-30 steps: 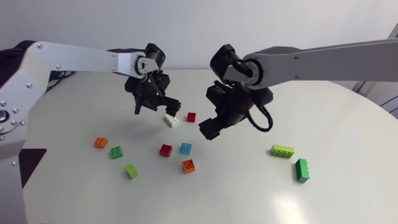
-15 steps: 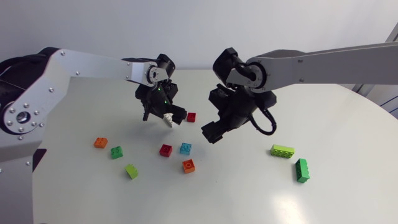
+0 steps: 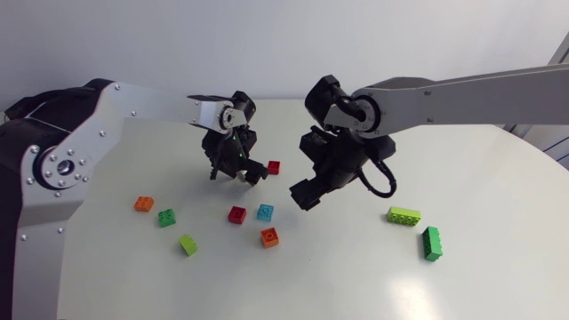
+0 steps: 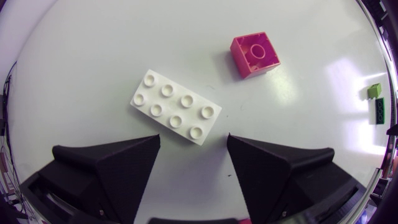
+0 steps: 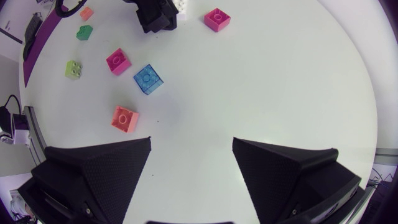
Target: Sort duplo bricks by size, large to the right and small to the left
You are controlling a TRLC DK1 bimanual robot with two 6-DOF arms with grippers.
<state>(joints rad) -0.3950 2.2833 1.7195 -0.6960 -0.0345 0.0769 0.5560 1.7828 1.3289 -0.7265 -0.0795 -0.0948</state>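
The left gripper [image 4: 191, 148] hovers with fingers spread wide, the large white brick [image 4: 176, 107] lying flat on the table [image 4: 87, 56] just ahead and between them, untouched, apparently framed for a pinch since it belongs right; the right gripper [image 5: 191, 144], spread wider, holds nothing.

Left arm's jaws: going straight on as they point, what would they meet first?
Probably the white brick, lying flat on the table just ahead of the open jaws. The pink brick lies farther on, to one side. How near is hard to judge.
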